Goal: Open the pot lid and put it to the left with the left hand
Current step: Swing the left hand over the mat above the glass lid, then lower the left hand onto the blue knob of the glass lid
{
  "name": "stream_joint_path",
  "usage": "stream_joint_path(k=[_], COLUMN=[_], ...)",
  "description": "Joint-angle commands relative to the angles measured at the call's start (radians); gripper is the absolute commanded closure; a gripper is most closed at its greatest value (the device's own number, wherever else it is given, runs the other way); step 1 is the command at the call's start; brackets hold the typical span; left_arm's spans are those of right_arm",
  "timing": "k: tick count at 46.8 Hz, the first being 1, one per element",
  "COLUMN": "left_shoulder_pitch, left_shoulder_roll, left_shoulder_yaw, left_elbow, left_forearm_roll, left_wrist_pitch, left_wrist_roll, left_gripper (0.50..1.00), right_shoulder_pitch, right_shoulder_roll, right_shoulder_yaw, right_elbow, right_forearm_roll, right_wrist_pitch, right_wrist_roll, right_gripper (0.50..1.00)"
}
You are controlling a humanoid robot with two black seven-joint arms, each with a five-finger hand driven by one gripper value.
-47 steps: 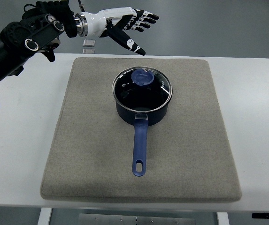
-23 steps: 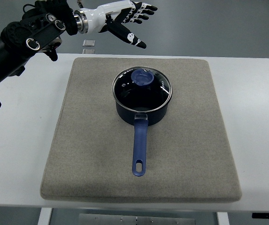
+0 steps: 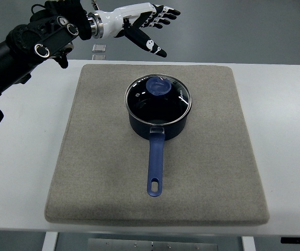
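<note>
Our left hand (image 3: pixel 139 23) is at the upper left, fingers spread wide, holding nothing. The glass lid (image 3: pixel 158 97) looks smooth and breakable; we should grab its blue knob (image 3: pixel 158 87).

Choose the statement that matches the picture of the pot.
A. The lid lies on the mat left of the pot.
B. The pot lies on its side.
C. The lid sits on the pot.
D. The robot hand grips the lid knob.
C: the lid sits on the pot, while the left robot hand hovers open, apart from it.

Grey mat (image 3: pixel 87 172) on white table (image 3: pixel 19 172)
</note>
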Motion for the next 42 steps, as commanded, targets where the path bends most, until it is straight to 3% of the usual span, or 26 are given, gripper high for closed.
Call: stream_joint_path(k=[1, 12, 26, 32, 42], left_shoulder_pitch=[-0.023, -0.140, -0.184, -0.204, -0.215], left_shoulder_roll=[0.006, 0.067, 0.150, 0.169, 0.178], left_shoulder_yaw=[0.027, 0.116, 0.116, 0.124, 0.128], left_elbow=[-0.008, -0.172, -0.382, -0.419, -0.426], left_forearm_roll=[-0.001, 0.118, 0.351, 0.382, 0.621], left_wrist_pitch=[-0.010, -0.056, -0.078, -0.084, -0.081], left_wrist_roll=[-0.002, -0.008, -0.089, -0.108, -0.212], left_gripper=[0.512, 0.514, 0.514, 0.516, 0.525], right_shoulder_pitch=[0.000, 0.000, 0.000, 0.000, 0.000], right_shoulder_roll=[0.000, 0.000, 0.000, 0.000, 0.000], right_shoulder_yaw=[0.000, 0.000, 0.000, 0.000, 0.000], right_elbow=[0.001, 0.000, 0.000, 0.001, 0.001], right_forearm_roll=[0.000, 0.000, 0.000, 0.000, 0.000], right_wrist_pitch=[0.000, 0.000, 0.000, 0.000, 0.000], right_wrist_roll=[0.000, 0.000, 0.000, 0.000, 0.000], right_gripper=[0.583, 0.583, 0.583, 0.583, 0.583])
